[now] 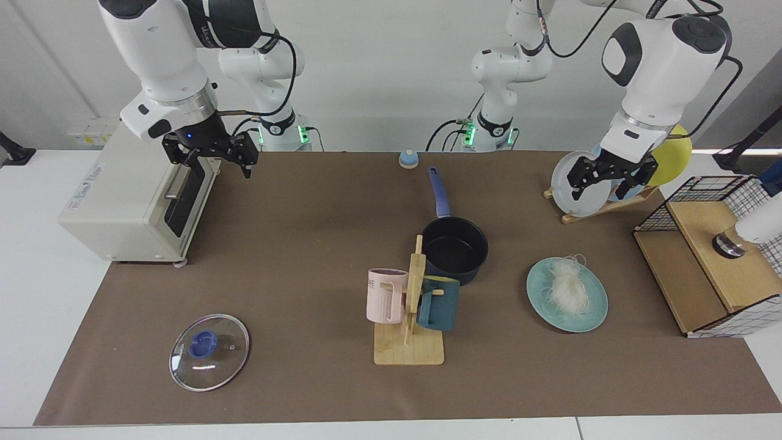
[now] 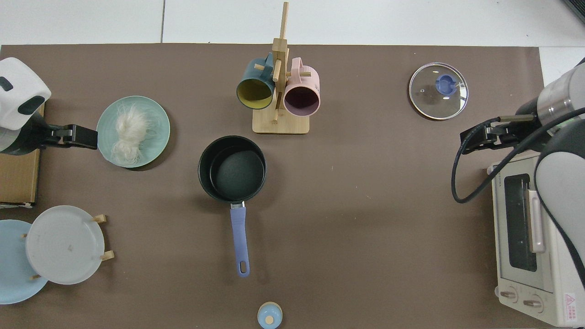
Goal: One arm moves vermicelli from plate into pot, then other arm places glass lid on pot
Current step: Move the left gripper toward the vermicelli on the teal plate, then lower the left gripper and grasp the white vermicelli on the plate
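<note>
The vermicelli (image 1: pixel 568 287) (image 2: pixel 130 135) lies as a wispy white bundle on the pale teal plate (image 1: pixel 589 318) (image 2: pixel 157 119). The dark navy pot (image 1: pixel 464 269) (image 2: pixel 204 180) stands empty mid-table, its blue handle pointing toward the robots. The glass lid (image 1: pixel 209 351) (image 2: pixel 438 91) rests flat on the mat, far from the pot. My left gripper (image 1: pixel 605 186) (image 2: pixel 89 137) hangs open and empty above the table, back from the plate's outer side, in front of the upright plates. My right gripper (image 1: pixel 211 165) (image 2: pixel 470 139) hangs open and empty beside the toaster oven.
A wooden mug rack (image 1: pixel 408 351) with a pink and a teal mug stands right in front of the pot. A toaster oven (image 1: pixel 134 201), a rack of upright plates (image 1: pixel 577 183), a wire-and-wood shelf (image 1: pixel 708 244) and a small blue-topped object (image 1: pixel 408 159) ring the mat.
</note>
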